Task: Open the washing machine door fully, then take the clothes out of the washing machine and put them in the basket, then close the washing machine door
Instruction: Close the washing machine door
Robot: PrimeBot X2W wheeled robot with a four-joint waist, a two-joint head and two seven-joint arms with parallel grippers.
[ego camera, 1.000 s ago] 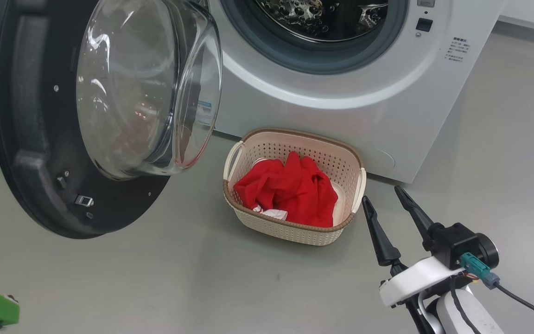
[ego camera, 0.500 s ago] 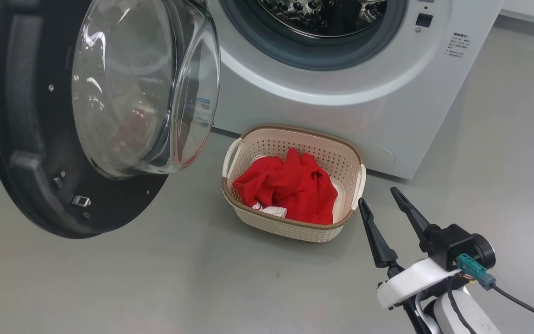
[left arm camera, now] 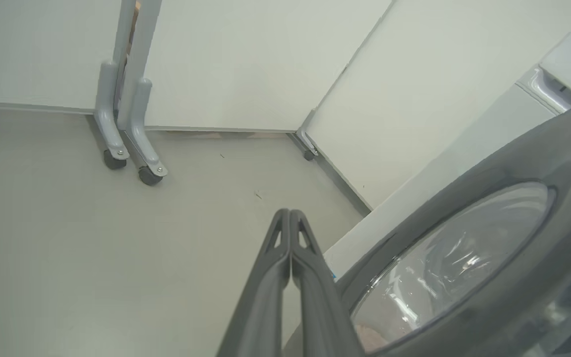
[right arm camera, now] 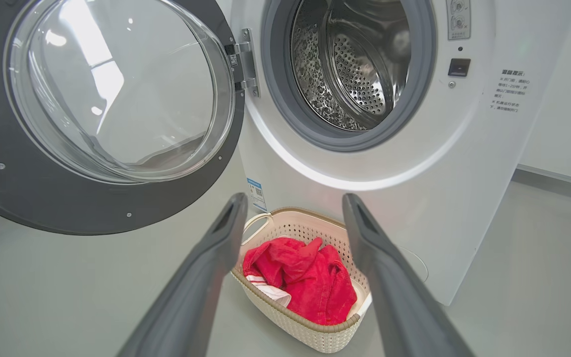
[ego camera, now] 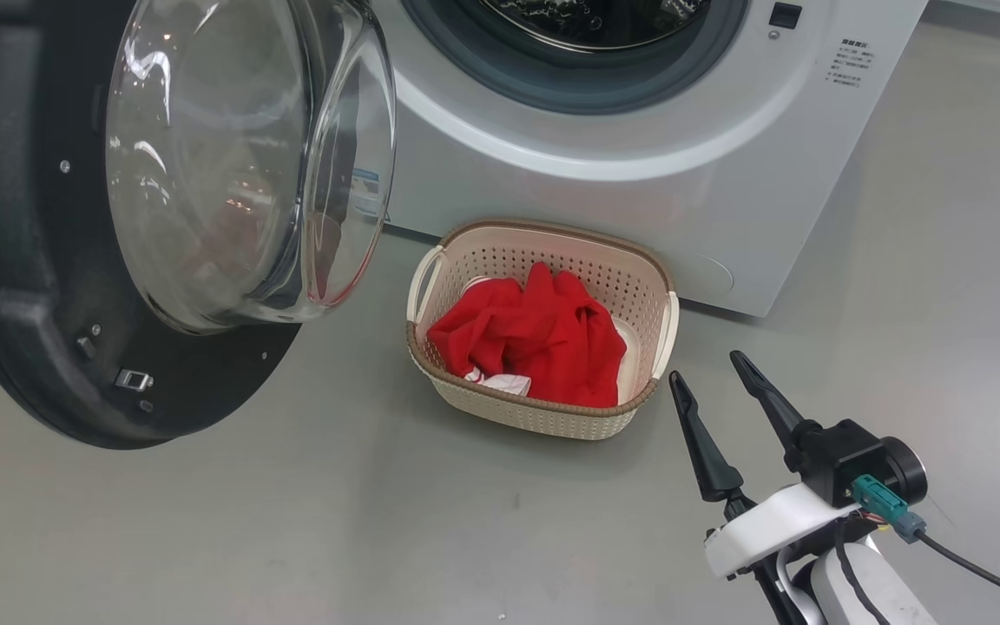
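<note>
Head view: open door (ego camera: 23, 260) near basket (ego camera: 543, 417)

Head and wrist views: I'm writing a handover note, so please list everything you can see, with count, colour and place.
washing machine: one, white, behind the basket.
washing machine door: one, black rim, clear glass, swung open.
basket: one, cream, brown rim, on the floor before the machine.
clothes: two, red over white, in the basket.
castor legs: three, grey, by the wall.
left gripper: one, grey, shut, beside the door.
right gripper: one, black, open, right of the basket.
</note>
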